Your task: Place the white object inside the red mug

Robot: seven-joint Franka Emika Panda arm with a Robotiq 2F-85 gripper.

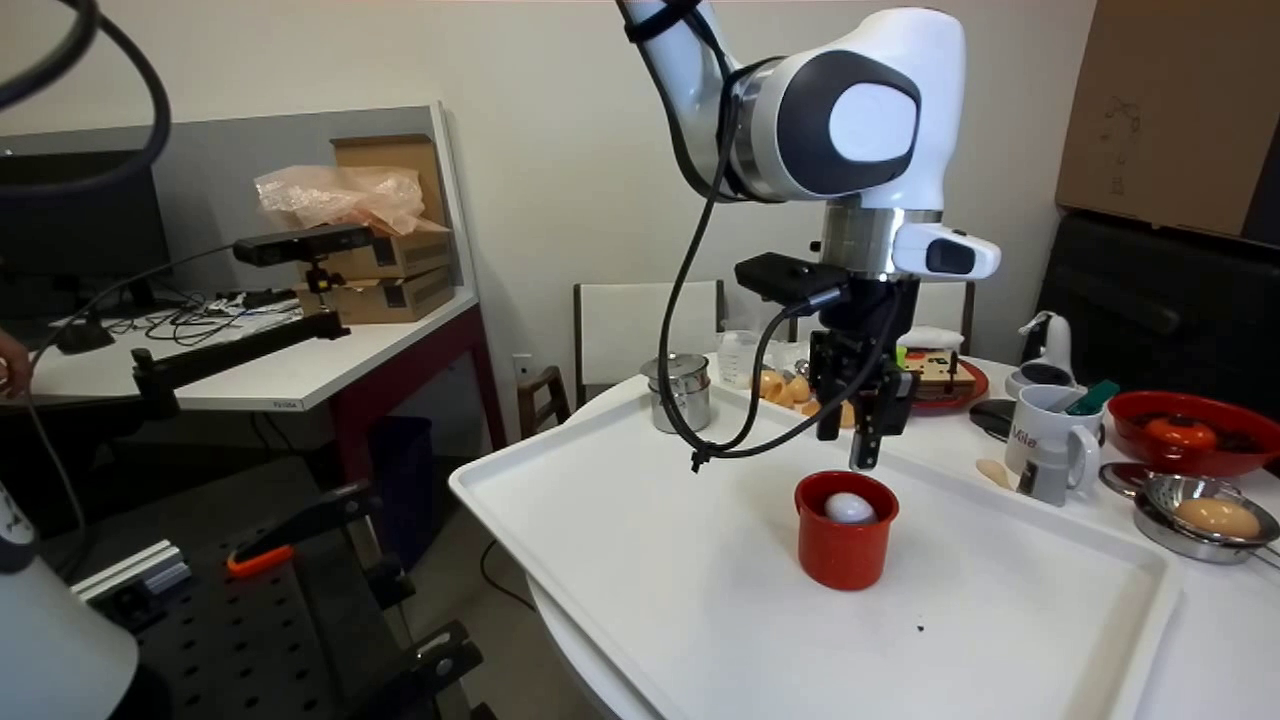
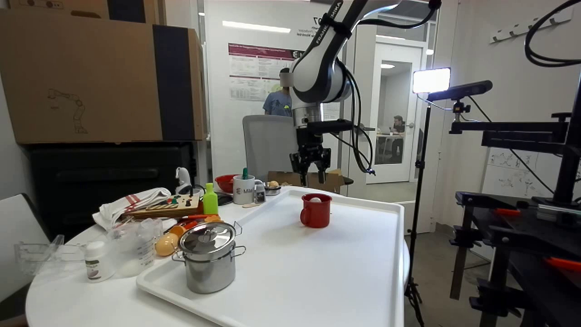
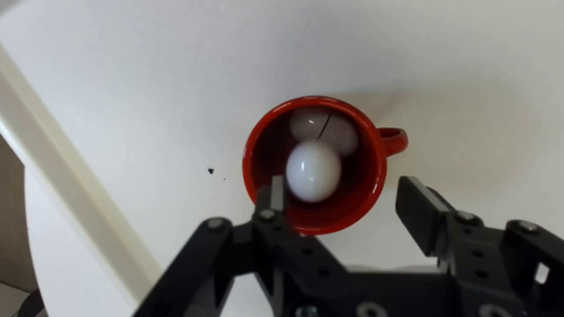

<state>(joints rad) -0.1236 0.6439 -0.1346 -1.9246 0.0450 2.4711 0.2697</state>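
Note:
The red mug point(image 1: 842, 555) stands upright on the white tray point(image 1: 650, 520); it also shows in an exterior view point(image 2: 316, 214) and in the wrist view point(image 3: 348, 220). The white object point(image 3: 313, 171), smooth and egg-like, sits inside the mug; its top shows in both exterior views point(image 1: 849, 508) point(image 2: 315, 200). A dimmer whitish shape with a dark line shows beside it inside the mug; I cannot tell whether it is a reflection or another item. My gripper point(image 3: 343, 189) is open and empty above the mug, apart from it in both exterior views point(image 1: 847, 450) point(image 2: 313, 181).
A lidded steel pot point(image 2: 211, 268) stands on the tray's corner. Beside the tray are a white mug point(image 1: 1050, 435), a red bowl point(image 1: 1190, 460), a metal strainer point(image 1: 1200, 545), a green bottle point(image 2: 210, 200) and a clear measuring jug point(image 2: 134, 254). The arm's cable loop hangs beside the gripper.

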